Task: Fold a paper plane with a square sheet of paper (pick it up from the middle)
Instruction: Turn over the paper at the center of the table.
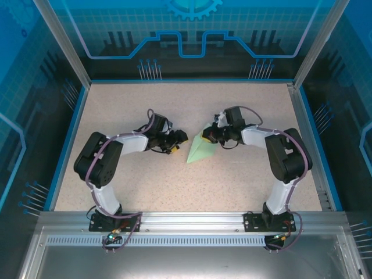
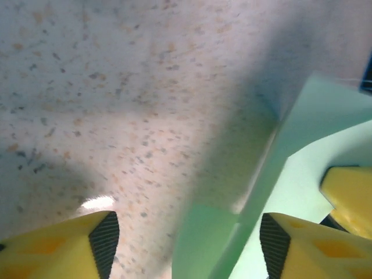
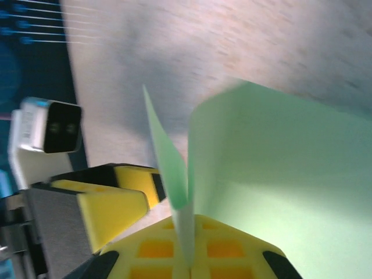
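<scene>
At the centre of the overhead view, the paper plane (image 1: 201,150) was pinched along its middle fold by the closed right gripper (image 3: 189,256). The left gripper (image 2: 183,238), just to its left, was spread apart with a paper edge just beyond its fingers. Folding was judged nearly done, and a firm hold for pressing the last crease was called for next.

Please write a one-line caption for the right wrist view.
Right gripper shut on the folded mint-green paper plane; left gripper open beside it.
</scene>
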### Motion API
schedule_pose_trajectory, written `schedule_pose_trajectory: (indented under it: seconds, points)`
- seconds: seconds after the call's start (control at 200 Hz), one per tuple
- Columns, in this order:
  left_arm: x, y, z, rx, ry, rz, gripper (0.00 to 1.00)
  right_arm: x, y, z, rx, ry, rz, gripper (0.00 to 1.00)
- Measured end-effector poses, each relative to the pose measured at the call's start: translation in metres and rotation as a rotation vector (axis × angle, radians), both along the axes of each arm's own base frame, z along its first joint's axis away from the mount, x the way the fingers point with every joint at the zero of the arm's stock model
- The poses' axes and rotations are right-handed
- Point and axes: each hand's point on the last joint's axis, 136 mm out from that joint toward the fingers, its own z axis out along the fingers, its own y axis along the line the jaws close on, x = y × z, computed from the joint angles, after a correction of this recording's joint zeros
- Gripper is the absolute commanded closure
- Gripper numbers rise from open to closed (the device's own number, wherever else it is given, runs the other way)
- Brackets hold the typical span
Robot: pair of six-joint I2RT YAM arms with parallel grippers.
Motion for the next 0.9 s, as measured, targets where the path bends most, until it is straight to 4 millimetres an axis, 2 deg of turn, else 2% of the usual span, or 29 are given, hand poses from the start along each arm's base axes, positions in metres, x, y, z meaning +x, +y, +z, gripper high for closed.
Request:
schedule_pose_trajectory:
  seconds: [0.11, 0.23, 0.305, 0.425, 0.64, 0.78, 0.9]
  points:
    - [0.004, -0.005, 0.039, -0.071, -0.103, -0.024, 0.08, 0.013, -0.002, 0.045, 0.084, -0.104, 0.019, 0.95]
    - [0.004, -0.015, 0.075, -0.165, -0.195, -0.059, 0.02, 0.017, -0.006, 0.080, 0.142, -0.177, 0.038, 0.95]
    - [0.003, -0.021, 0.086, -0.216, -0.227, -0.084, 0.02, 0.016, -0.004, 0.093, 0.176, -0.196, 0.056, 0.95]
    - [-0.003, -0.028, 0.092, -0.270, -0.237, -0.117, 0.03, 0.014, 0.000, 0.104, 0.222, -0.189, 0.075, 0.94]
    - [-0.009, -0.045, 0.114, -0.349, -0.301, -0.185, 0.22, 0.012, 0.005, 0.116, 0.285, -0.162, 0.103, 0.93]
    - [-0.007, -0.049, 0.126, -0.387, -0.344, -0.199, 0.36, 0.010, 0.008, 0.115, 0.307, -0.135, 0.115, 0.93]
    - [-0.006, -0.050, 0.130, -0.401, -0.360, -0.202, 0.50, 0.009, 0.008, 0.113, 0.315, -0.118, 0.121, 0.93]
